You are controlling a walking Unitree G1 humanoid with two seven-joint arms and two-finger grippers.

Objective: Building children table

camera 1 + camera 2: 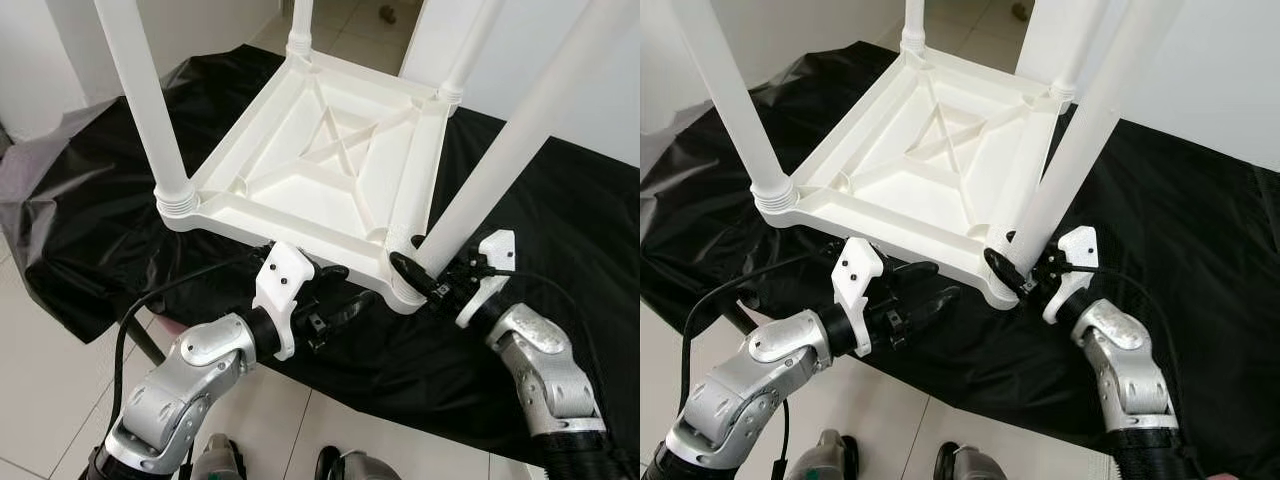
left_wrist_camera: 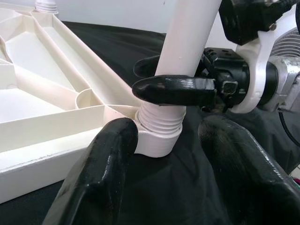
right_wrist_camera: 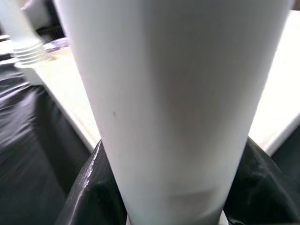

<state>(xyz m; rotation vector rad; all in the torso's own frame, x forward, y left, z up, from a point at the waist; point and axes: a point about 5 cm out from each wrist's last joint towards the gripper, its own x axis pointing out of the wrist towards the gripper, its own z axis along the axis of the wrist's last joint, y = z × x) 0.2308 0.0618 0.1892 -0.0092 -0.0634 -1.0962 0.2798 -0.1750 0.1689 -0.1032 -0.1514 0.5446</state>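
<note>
White plastic table top (image 1: 330, 160) is lying upside down on the black cloth (image 1: 90, 210), taking up the upper middle of the frame, with 4 white legs sticking up from its corners. Right gripper (image 1: 425, 268) is clamping the near-right leg (image 1: 500, 150) low down, just above its threaded collar (image 2: 159, 119), at lower right of center. Left gripper (image 1: 335, 300) is sitting empty with fingers spread, just beside the near edge of the top, at lower center. Judging by the ribbed hollow underside, it's looking light and fairly stiff, but the smooth tube is probably going to be slippery under the pads. Best hold is low on the leg near the socket for twisting torque; the left one should be bracing the rim so the top isn't spinning
</note>
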